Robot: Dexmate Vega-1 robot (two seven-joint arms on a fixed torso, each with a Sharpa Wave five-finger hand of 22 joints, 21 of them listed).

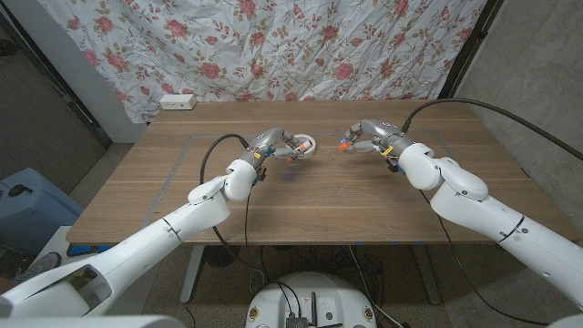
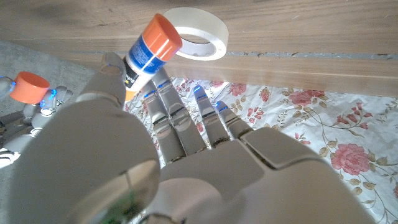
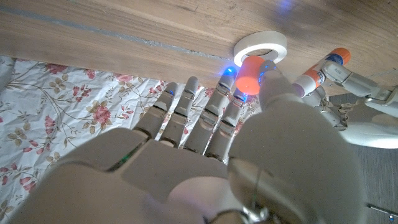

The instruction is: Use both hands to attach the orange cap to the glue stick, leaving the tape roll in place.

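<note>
Both parts picked up, cap not yet on.
L hand [image 1: 270, 141] pinches glue stick [image 2: 151, 48] just above tape roll [image 1: 304, 145], which lies on table [image 1: 319, 196]; R hand [image 1: 372, 136] pinches orange cap [image 3: 250, 76]. Parts well apart; left: align & press on.

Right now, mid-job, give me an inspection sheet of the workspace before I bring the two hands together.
Surface: wooden table, faint taped outline on it.
Glue stick: held off the table by the left hand, orange end showing.
Orange cap: pinched in the right hand, apart from the stick.
Tape roll: flat on the table behind the left hand.
Clutter: nothing seen.
Cables: black cables run along both arms.
Surroundings: floral cloth backdrop, white power strip at the table's far left edge.
</note>
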